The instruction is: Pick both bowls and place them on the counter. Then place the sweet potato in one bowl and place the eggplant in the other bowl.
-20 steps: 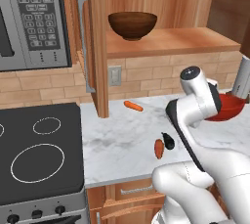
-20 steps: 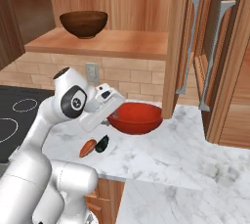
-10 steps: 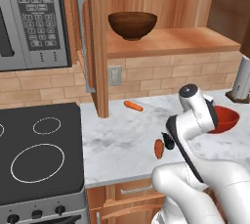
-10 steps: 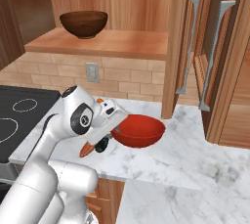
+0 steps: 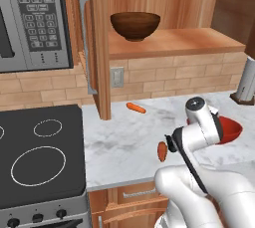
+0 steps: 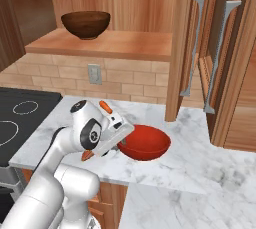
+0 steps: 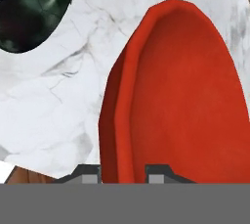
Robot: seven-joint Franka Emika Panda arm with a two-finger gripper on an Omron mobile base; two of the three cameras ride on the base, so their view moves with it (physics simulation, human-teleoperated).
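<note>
While the pincer (image 7: 123, 171) is clamped narrow on the rim of the red bowl (image 6: 146, 142), one tip on either side of the wall at the bottom of the hand view, that bowl sits low over the bench (image 5: 119, 142) at centre frame in the right base view; whether it rests on the stone cannot be told. Judged from this, the first bowl is at or near placement and not yet released. The eggplant (image 7: 34, 18) lies on the bench at the upper left of the hand view, apart from the bowl. The sweet potato (image 5: 162, 151) lies at lower centre of the left base view, just beside the arm. Farther back a carrot (image 5: 135, 107) lies near the wall. The brown bowl (image 5: 135, 25) stands on the shelf (image 5: 174, 43) at upper centre, untouched. Remaining: fetch that bowl, then load both vegetables.
</note>
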